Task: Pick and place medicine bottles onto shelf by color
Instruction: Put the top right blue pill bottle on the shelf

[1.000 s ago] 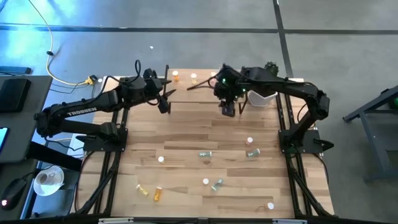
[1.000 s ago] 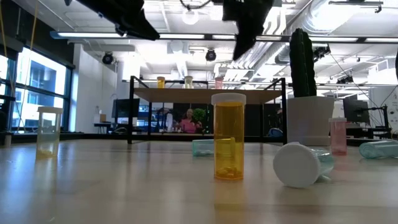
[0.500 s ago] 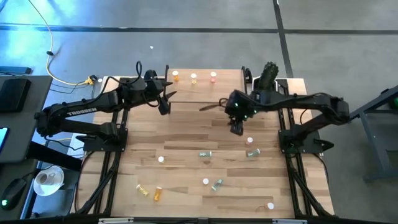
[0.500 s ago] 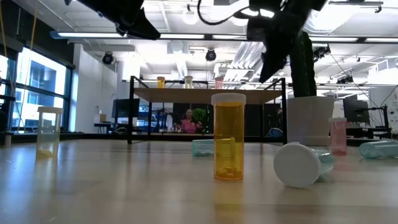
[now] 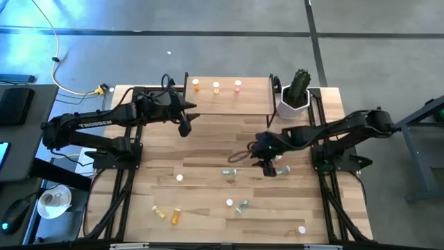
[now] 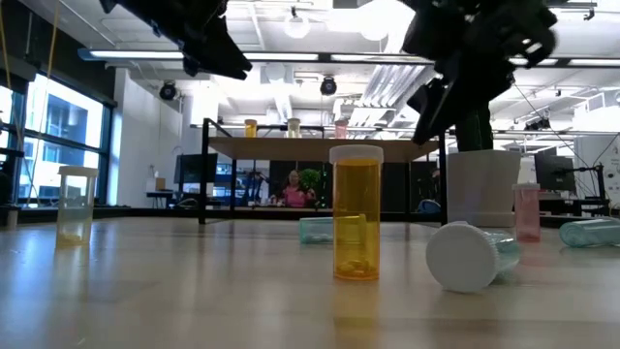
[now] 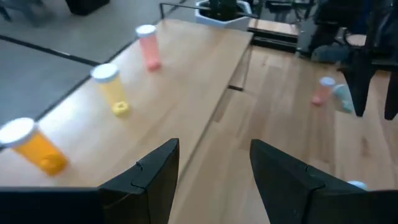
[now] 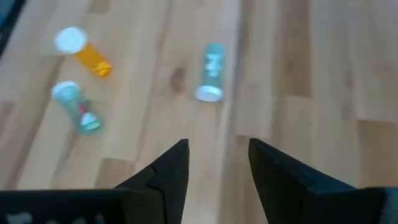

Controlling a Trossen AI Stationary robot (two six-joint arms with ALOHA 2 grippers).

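your right gripper [image 5: 266, 167] hovers jaws apart, empty, over a lying green-bodied white-capped pill bottle [image 8: 211, 70] mid-surface. your left gripper [image 5: 184, 123] waits parted, empty, beside the light-wood shelf [image 5: 229, 103], which carries three upright bottles.

Both arms reach inward over the table, left gripper [image 5: 186, 119] and right gripper [image 5: 267, 167] parted, holding nothing.

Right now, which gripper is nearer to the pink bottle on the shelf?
The left gripper. It hovers just off the shelf's left front corner, a short way from the pink bottle. The right gripper is farther away, over mid-table near fallen green bottles.
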